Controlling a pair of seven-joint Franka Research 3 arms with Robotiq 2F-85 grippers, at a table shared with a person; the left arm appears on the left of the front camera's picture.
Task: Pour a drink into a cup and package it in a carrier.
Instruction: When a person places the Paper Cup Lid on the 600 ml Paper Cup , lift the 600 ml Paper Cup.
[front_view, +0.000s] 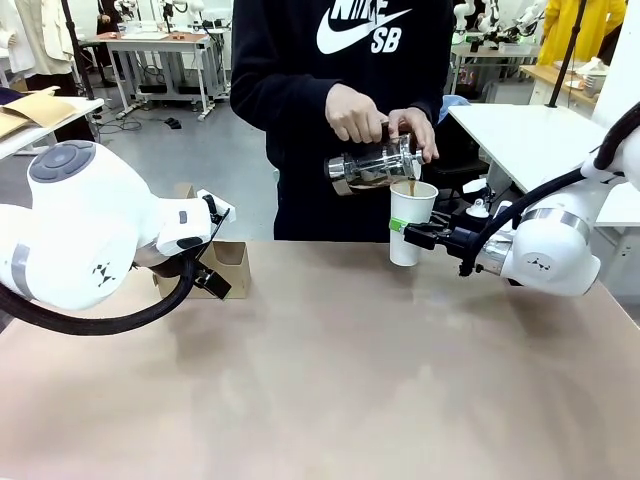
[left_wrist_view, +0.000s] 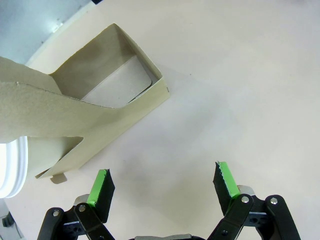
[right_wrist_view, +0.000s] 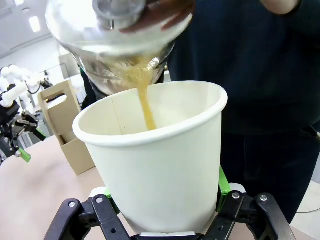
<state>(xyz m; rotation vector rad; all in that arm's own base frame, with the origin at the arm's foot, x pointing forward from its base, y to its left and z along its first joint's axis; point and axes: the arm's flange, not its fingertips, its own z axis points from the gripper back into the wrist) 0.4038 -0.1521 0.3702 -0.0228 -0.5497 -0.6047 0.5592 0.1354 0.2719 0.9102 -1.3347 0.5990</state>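
The right gripper (front_view: 415, 236) clamps the paper cup (front_view: 410, 215) while a person's glass jug (front_view: 372, 168) pours drink (right_wrist_view: 145, 107) in. The left gripper (left_wrist_view: 162, 172) gapes beside the carrier (left_wrist_view: 125, 107).

items counted: two white cups (front_view: 411, 222), one glass jug (front_view: 372, 167) holding one brown drink (right_wrist_view: 145, 107), one cardboard carrier (front_view: 228, 268) and one table (front_view: 330, 400). grippers total two, the left gripper (left_wrist_view: 162, 182) and the right gripper (front_view: 418, 236), each with two green-padded fingers (left_wrist_view: 226, 180). one person is present with two hands: right hand (front_view: 355, 113), left hand (front_view: 415, 130).
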